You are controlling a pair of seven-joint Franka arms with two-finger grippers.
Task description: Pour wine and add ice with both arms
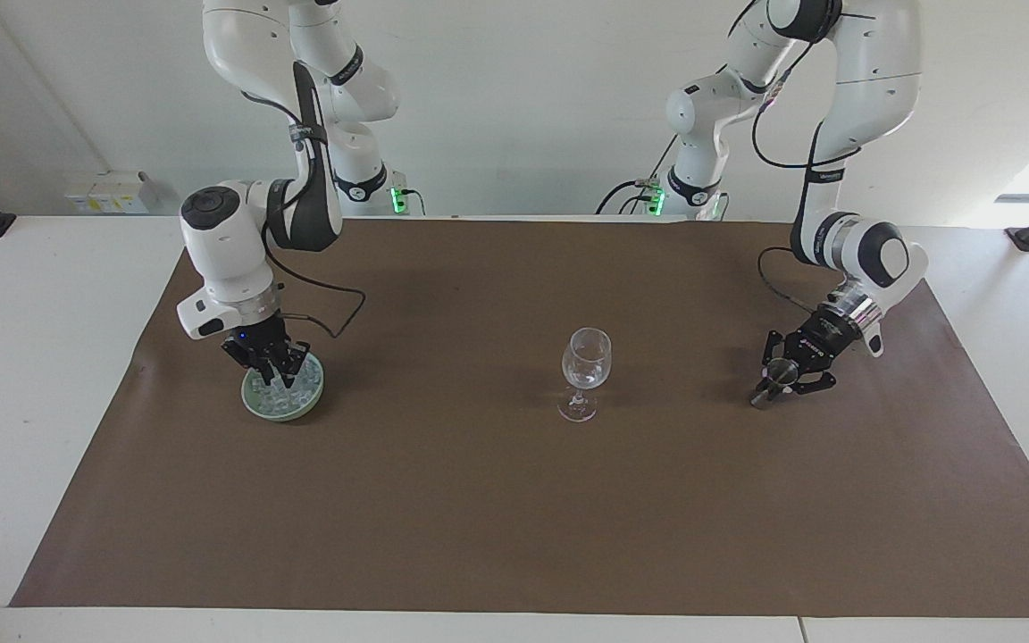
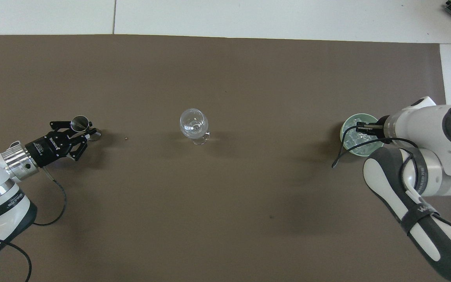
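I see the clear stemmed wine glass (image 1: 585, 373) upright mid-mat. Toward the right arm's end from it, the right gripper (image 1: 269, 373) is clenched in the clear ice cubes (image 1: 287, 390) in the pale green dish (image 1: 257, 404). Toward the left arm's end, the left gripper (image 1: 780, 381) grasps a small metal jigger (image 1: 774, 372).

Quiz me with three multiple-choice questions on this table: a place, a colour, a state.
1. The clear stemmed wine glass stands: A) on the brown mat, at its middle; B) on a shelf; C) in a box.
2. The round dish of clear ice cubes is: A) red; B) pale green; C) black.
3. The left gripper is: A) open; B) shut on a small metal cup; C) out of view.
Key: A, it stands mid-mat; B, its rim is green; B, its fingertips clamp the cup.
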